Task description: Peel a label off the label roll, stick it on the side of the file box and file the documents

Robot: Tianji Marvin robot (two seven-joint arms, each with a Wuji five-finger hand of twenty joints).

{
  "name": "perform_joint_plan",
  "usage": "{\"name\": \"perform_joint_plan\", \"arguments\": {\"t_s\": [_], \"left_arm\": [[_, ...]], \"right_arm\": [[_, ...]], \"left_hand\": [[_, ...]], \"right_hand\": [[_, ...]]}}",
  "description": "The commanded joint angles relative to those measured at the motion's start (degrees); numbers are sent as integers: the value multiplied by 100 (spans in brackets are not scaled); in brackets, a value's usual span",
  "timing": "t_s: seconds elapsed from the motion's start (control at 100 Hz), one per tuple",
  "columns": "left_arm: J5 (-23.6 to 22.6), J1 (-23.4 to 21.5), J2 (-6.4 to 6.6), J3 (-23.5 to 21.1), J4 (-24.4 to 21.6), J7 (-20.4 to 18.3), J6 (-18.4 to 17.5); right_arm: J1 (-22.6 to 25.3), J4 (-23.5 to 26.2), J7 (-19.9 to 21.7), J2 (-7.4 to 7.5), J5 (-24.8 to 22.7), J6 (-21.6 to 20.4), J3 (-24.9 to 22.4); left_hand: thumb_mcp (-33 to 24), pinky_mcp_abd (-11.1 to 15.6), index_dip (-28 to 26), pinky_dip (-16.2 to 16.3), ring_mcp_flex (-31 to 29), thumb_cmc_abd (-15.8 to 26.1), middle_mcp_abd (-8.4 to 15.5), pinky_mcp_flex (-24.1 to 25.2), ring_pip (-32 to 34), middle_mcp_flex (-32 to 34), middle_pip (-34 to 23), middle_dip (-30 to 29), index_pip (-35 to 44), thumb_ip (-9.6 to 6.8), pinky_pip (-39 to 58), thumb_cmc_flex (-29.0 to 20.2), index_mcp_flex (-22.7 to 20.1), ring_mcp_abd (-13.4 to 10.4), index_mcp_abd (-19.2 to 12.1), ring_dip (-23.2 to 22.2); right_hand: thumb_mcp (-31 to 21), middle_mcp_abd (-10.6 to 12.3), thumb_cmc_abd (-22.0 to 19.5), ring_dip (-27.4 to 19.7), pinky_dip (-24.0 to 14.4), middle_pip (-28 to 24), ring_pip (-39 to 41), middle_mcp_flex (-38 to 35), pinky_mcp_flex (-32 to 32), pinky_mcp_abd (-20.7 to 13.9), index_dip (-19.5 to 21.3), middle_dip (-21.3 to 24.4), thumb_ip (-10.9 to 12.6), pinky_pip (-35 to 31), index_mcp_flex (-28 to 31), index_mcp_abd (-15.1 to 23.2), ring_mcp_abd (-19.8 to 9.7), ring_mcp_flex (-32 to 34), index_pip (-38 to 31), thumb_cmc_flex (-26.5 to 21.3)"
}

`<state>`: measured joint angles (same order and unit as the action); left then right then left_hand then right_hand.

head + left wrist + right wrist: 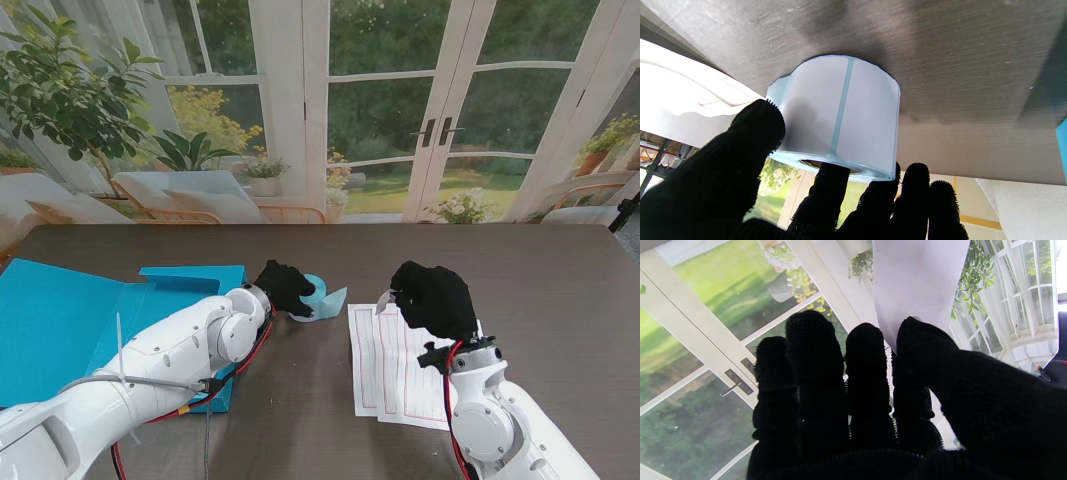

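Observation:
The label roll (pixel 322 298) stands on the dark table, pale blue backing with white labels (pixel 840 113). My left hand (pixel 282 285) in a black glove is open around the label roll, thumb (pixel 756 133) on one side and fingers under its rim. My right hand (pixel 432 298) is raised over the documents (pixel 400 365) and pinches a peeled white label (pixel 917 283) between thumb and fingers; the label's tip (pixel 385 297) sticks out toward the roll. The blue file box (pixel 90 320) lies flat at the left, partly under my left arm.
The documents are white sheets with red ruled lines, lying near the table's front edge under my right wrist. Glass doors and plants fill the background beyond the table's far edge (pixel 320 226).

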<state>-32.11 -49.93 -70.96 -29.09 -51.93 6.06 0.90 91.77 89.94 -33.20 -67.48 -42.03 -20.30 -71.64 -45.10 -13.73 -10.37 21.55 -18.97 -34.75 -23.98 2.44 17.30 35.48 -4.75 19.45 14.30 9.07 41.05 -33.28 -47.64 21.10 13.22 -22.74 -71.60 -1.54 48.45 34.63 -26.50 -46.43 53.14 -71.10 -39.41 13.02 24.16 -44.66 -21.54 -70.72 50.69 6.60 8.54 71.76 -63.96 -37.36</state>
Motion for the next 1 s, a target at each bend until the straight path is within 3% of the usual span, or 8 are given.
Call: {"name": "perform_joint_plan", "arguments": {"t_s": [0.0, 0.41, 0.64, 0.77, 0.92, 0.99], "left_arm": [[-73, 25, 24, -19, 3, -48, -50], [-253, -89, 138, -268, -233, 21, -113], [-379, -103, 209, -342, -381, -40, -80], [-400, -150, 241, -492, -511, -36, -101], [-517, -328, 387, -866, -954, -243, -93], [-515, -514, 447, -1170, -1220, -336, -43]], "right_arm": [[46, 47, 92, -26, 7, 1, 19], [44, 74, 146, -24, 41, -5, 33], [33, 70, 153, -23, 41, -8, 36], [32, 74, 155, -24, 46, -5, 40], [28, 75, 163, -24, 49, -11, 47], [25, 73, 161, -25, 52, -14, 54]], "left_hand": [[45, 275, 292, -162, 263, 137, 393, 152, -148, -52, -77, -100, -639, -179, -229, 212, 479, -45, 787, 126], [299, 121, 192, -210, 187, 237, 241, 126, -136, -29, -117, -135, -433, -197, -273, 360, 338, 168, 146, 180], [438, 34, 161, -219, 95, 342, 92, 63, -159, 65, -82, -218, -398, -208, -273, 435, 303, 254, 21, 208], [542, -3, 146, -235, 88, 429, 167, 67, -186, 62, -77, -263, -389, -219, -302, 463, 273, 279, -171, 223], [750, -78, 160, -233, 41, 680, 358, 29, -192, 105, -132, -249, -458, -237, -322, 547, 382, 308, -260, 212], [1162, -132, 153, -65, -82, 918, 395, -34, -129, 194, -192, -163, -487, -316, -260, 369, 406, 320, -247, 107]], "right_hand": [[-301, -99, -532, 45, -32, -134, 43, 131, 447, 67, 143, 60, 499, -143, 313, 725, 59, 6, -808, -655], [-281, -110, -537, 46, -33, -132, 49, 130, 464, 72, 135, 61, 509, -141, 306, 716, 66, 4, -811, -663], [-281, -116, -539, 45, -35, -130, 50, 129, 464, 79, 133, 61, 511, -144, 305, 712, 71, 4, -812, -664], [-286, -121, -532, 45, -36, -130, 52, 125, 466, 84, 130, 62, 513, -144, 306, 691, 76, 8, -811, -670], [-289, -121, -531, 43, -37, -130, 49, 119, 461, 75, 127, 63, 512, -146, 315, 685, 68, 6, -812, -667], [-296, -122, -524, 44, -37, -131, 51, 113, 460, 79, 125, 64, 514, -146, 316, 683, 86, 11, -811, -670]]}}
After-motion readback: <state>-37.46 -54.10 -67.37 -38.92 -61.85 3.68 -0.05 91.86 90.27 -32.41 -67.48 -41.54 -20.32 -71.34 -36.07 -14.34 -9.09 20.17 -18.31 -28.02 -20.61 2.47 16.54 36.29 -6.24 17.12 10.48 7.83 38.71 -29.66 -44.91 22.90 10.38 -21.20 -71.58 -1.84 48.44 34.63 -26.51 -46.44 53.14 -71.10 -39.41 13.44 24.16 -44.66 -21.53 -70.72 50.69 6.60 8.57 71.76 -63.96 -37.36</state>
